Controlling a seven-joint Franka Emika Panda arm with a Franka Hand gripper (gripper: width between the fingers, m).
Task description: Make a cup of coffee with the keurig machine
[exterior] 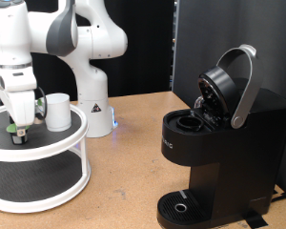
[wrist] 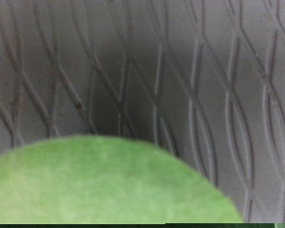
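Observation:
The gripper (exterior: 20,126) hangs low over the top tier of a white round rack (exterior: 48,143) at the exterior view's left. It is right above a small dark green-topped pod (exterior: 19,137) that stands on the mesh. In the wrist view the pod's green top (wrist: 100,180) fills the lower part, very close, and no fingers show. The white cup (exterior: 56,111) stands on the same tier, just to the right of the gripper. The black keurig machine (exterior: 214,153) stands at the exterior view's right with its lid (exterior: 222,88) and grey handle raised, and the pod chamber (exterior: 189,123) is open.
The rack has a second mesh tier (exterior: 33,176) below. The arm's white base (exterior: 93,105) stands behind the rack on the brown table. The machine's round drip base (exterior: 181,206) is at the bottom. Grey mesh (wrist: 180,76) surrounds the pod.

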